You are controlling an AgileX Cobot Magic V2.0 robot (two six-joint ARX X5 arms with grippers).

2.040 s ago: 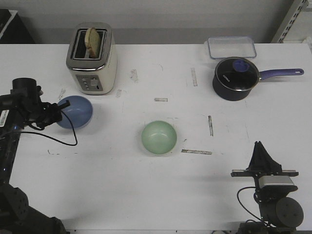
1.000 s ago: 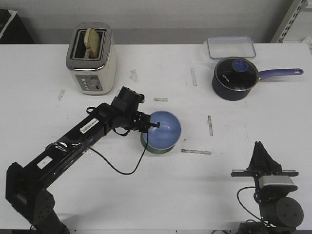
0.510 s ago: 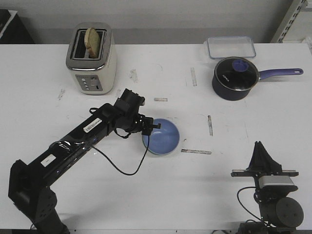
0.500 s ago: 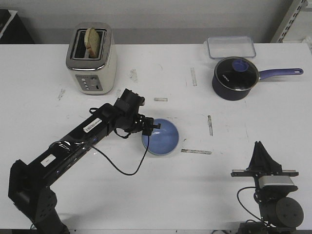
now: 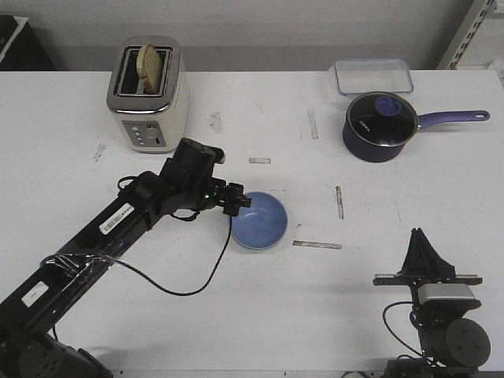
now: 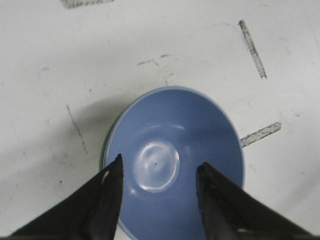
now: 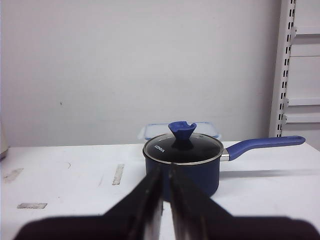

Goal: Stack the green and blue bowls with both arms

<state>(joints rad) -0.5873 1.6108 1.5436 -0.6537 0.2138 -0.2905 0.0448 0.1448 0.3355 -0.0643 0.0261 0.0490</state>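
Note:
The blue bowl (image 5: 260,220) sits upright inside the green bowl at the table's middle. Of the green bowl only a thin rim (image 6: 103,148) shows beside the blue one in the left wrist view. My left gripper (image 5: 238,200) is open and empty at the blue bowl's left edge. In the left wrist view, the left gripper (image 6: 160,162) has its jaws spread wide over the blue bowl (image 6: 175,150), not touching it. My right gripper (image 5: 422,235) is shut and empty at the front right, far from the bowls. In the right wrist view, the right gripper (image 7: 166,170) points at the saucepan.
A toaster (image 5: 148,94) with bread stands at the back left. A navy saucepan (image 5: 381,126) with a long handle and a clear lidded box (image 5: 374,76) are at the back right. Tape marks dot the white table (image 5: 378,205).
My left arm carried the blue bowl from the left and set it into the green bowl. Since half a second ago it has let go of the rim and drawn back slightly. The right arm is still.

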